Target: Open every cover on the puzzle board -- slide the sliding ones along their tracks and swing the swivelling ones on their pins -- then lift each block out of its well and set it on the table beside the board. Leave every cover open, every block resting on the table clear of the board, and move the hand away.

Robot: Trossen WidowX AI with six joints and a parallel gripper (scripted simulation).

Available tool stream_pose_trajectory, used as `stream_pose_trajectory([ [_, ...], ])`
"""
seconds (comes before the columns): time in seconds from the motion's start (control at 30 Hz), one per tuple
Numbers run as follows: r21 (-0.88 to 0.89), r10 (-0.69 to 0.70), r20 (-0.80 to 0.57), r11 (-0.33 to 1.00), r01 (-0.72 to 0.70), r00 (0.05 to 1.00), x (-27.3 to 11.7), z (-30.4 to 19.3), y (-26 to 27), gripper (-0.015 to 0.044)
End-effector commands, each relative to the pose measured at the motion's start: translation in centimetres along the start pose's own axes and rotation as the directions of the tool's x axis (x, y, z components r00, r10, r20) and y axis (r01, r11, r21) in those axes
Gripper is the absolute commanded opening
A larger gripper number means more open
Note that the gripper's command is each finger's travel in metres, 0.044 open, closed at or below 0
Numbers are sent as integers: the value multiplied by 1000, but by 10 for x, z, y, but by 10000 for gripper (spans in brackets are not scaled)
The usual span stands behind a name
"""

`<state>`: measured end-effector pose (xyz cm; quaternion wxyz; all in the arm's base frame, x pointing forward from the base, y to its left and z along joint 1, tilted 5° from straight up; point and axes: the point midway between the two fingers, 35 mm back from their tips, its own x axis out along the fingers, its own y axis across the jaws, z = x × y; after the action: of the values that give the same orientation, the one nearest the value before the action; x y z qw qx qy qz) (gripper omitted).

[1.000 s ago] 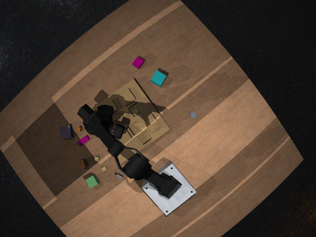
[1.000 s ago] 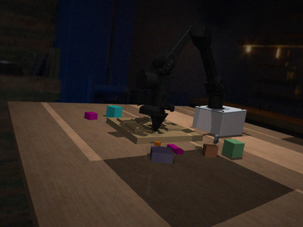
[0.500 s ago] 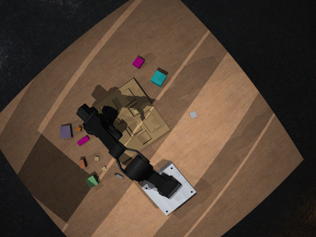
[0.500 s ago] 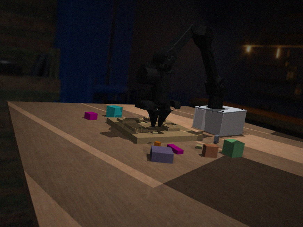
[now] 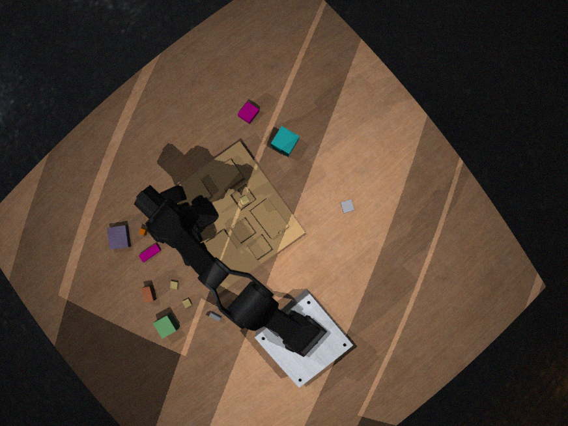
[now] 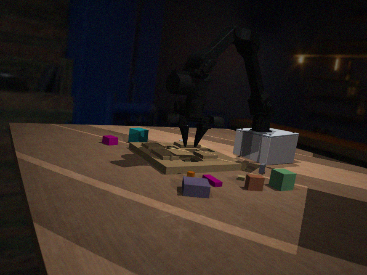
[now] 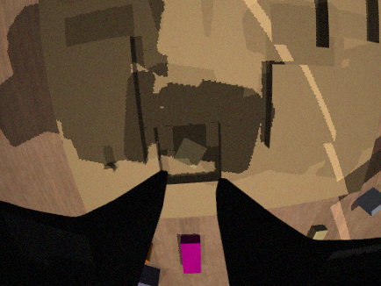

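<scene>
The tan puzzle board point(image 5: 297, 230) point(image 6: 204, 167) point(image 7: 189, 199) lies flat, partly under the arm. Its raised tan covers include a plate point(image 5: 269, 217) at its right and another point(image 6: 206, 154) nearer its middle; shadows blur how far each stands open. My gripper point(image 6: 190, 146) point(image 7: 192, 182) is open part way and empty, its tips low over the board at a square well near the edge. A dull olive block point(image 7: 190, 151) sits turned in that well. Another small block point(image 5: 243, 200) sits in a middle well. Two small pale yellow blocks point(image 5: 174, 284) point(image 5: 186, 302) rest on the table clear of the board.
Off the board lie a purple block point(image 5: 118, 236) point(image 6: 195, 186), magenta bar point(image 5: 150, 252) point(image 7: 191, 258), orange cube point(image 5: 142, 231), brown block point(image 5: 147, 294), green block point(image 5: 165, 326), grey piece point(image 5: 213, 316), teal block point(image 5: 285, 141), magenta block point(image 5: 248, 111) and grey tile point(image 5: 347, 206).
</scene>
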<state>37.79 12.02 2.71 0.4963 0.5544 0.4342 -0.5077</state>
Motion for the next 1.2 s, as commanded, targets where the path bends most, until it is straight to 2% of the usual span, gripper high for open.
stream_pose_trajectory([
  [0.0, 105, 6, -6, 994, -5, 1000, -8, -1, 1, 144],
  [0.27, 315, 6, -6, 949, -3, 1000, -19, -1, 1, 144],
  [0.6, 319, 6, -6, 948, -3, 1000, -6, 0, 1, 144],
  [1.17, 101, 6, -6, 995, -5, 1000, -3, -1, 1, 144],
])
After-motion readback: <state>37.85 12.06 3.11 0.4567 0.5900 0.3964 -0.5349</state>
